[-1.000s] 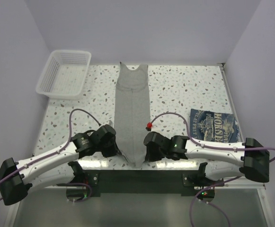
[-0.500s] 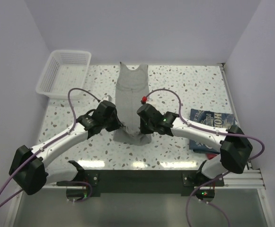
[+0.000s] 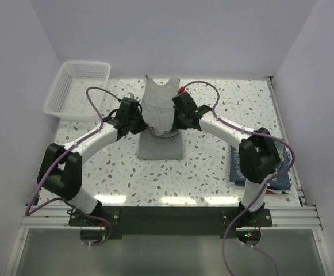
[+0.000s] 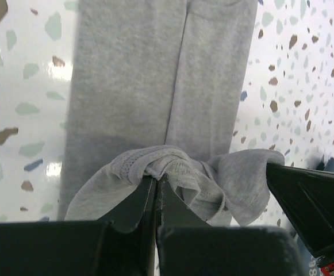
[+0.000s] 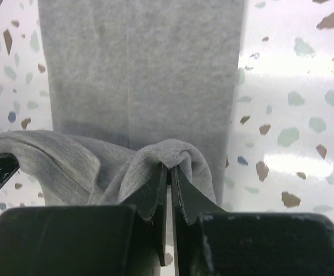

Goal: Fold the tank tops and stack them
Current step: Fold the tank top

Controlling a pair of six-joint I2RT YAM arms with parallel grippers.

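At the table's [image 3: 224, 109] centre, the grey tank top [image 3: 161, 146] is now doubled over. Its near hem, at six o'clock a second ago, hangs over the chest toward twelve. The left gripper [image 3: 142, 127] and right gripper [image 3: 175, 127] are both clamped on that bunched hem. The fold looks nearly complete, needing only lowering and release.

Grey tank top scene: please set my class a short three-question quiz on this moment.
1. True or false: the left pincer and the right pincer are each shut on the grey tank top.
2. The white basket sits at which part of the table? A far left corner; B near right corner; C centre.
3. What colour is the printed tank top at the right edge, partly hidden by the right arm?
Key: 1 true; 2 A; 3 navy.
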